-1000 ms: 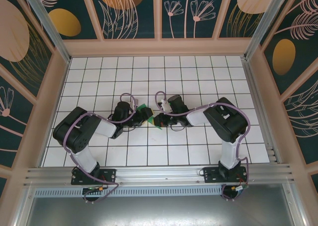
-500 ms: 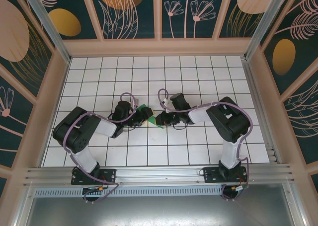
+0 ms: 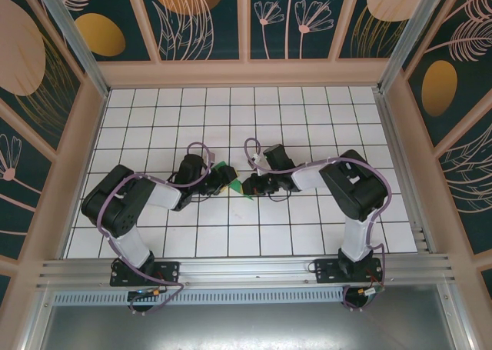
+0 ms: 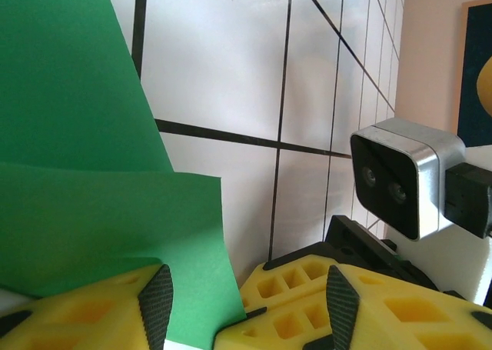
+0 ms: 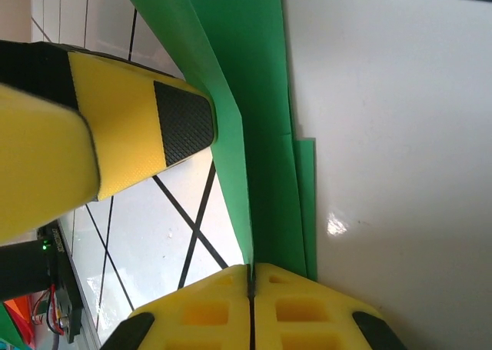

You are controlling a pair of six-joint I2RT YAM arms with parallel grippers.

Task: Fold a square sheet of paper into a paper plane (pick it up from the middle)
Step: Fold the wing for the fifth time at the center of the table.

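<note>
1. One green paper point(image 3: 227, 168) is counted, part-folded, lying near the middle of the white grid table point(image 3: 307, 111). 2 arms and 2 grippers are counted.
2. L arm is bent low from its base at near left, forearm stretched to the right. R arm is bent low from near right, forearm stretched to the left. Both tips are brought almost nose to nose over the paper at table centre.
3. Left gripper point(image 4: 250, 296): jaws are set well apart, approx. half open. Paper's edge is seen betw. the fingers, close against one pad point(image 4: 156, 304); contact can't be told, and nothing is pinched.
4. Right gripper point(image 5: 251, 277): jaws are pressed tight together on a folded edge of the paper, which is clamped betw. them.
</note>
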